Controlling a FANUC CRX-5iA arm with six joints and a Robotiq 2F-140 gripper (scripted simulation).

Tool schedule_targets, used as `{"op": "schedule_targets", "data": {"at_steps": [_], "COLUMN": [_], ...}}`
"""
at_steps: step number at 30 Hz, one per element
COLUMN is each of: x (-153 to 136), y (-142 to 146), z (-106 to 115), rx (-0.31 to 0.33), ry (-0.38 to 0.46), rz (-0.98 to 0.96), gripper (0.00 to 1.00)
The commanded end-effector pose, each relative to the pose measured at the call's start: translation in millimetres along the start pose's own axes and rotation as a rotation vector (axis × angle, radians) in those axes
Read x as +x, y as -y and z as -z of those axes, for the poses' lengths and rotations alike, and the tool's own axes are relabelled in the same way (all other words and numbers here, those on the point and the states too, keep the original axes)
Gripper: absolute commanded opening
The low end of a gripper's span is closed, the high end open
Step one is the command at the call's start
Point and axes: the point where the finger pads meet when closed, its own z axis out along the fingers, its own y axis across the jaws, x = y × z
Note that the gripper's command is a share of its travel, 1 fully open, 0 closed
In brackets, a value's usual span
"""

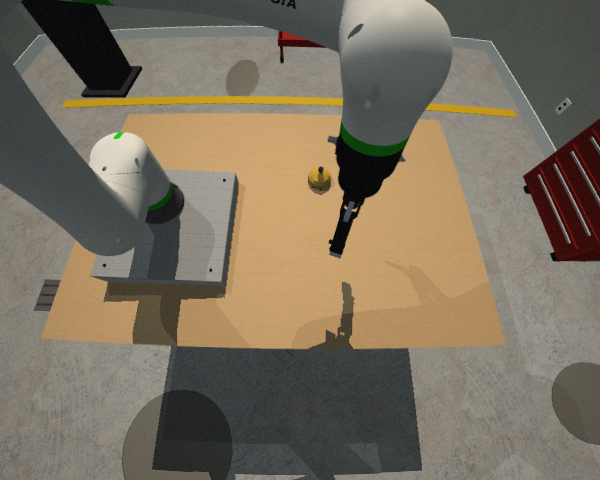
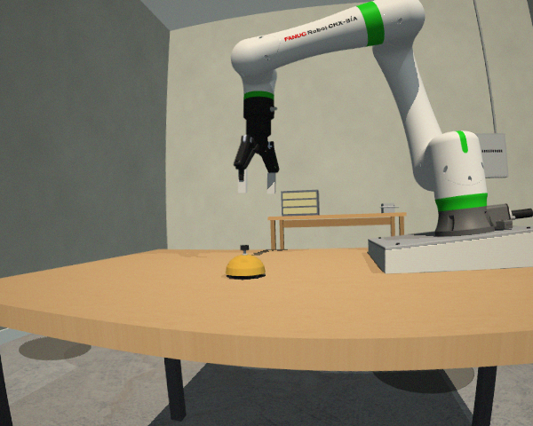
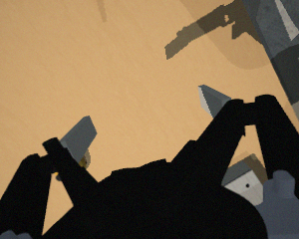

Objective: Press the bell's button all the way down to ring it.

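A yellow dome bell (image 1: 319, 180) (image 2: 244, 266) with a small black button (image 1: 320, 168) (image 2: 244, 248) on top stands on the wooden table (image 1: 419, 258) (image 2: 303, 311) (image 3: 90, 60). Its button is up. My gripper (image 1: 337, 249) (image 2: 256, 186) (image 3: 145, 111) is open and empty. It hangs high above the table, pointing down, roughly over the bell and a little to its side. In the wrist view only a sliver of the bell (image 3: 83, 160) shows beside one finger; the rest is hidden behind the gripper body.
The robot's grey base plate (image 1: 202, 227) (image 2: 441, 256) sits on the table beside the bell. A red crate (image 1: 579, 191) and a black pillar (image 1: 93, 51) stand on the floor off the table. A small side table (image 2: 336, 220) stands at the far wall.
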Motion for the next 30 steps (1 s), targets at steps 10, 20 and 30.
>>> {"op": "schedule_targets", "data": {"at_steps": [10,20,30], "x": [-44.2,-93.1,-139.1], "y": [122.1,199.3,252.1], "z": [-11.3,-17.1,-20.4], "rx": [0.022,0.034,0.04], "ry": [0.025,0.043,0.055], "rz": [0.216,0.373,0.495], "gripper": [1.0,1.0,1.0]}}
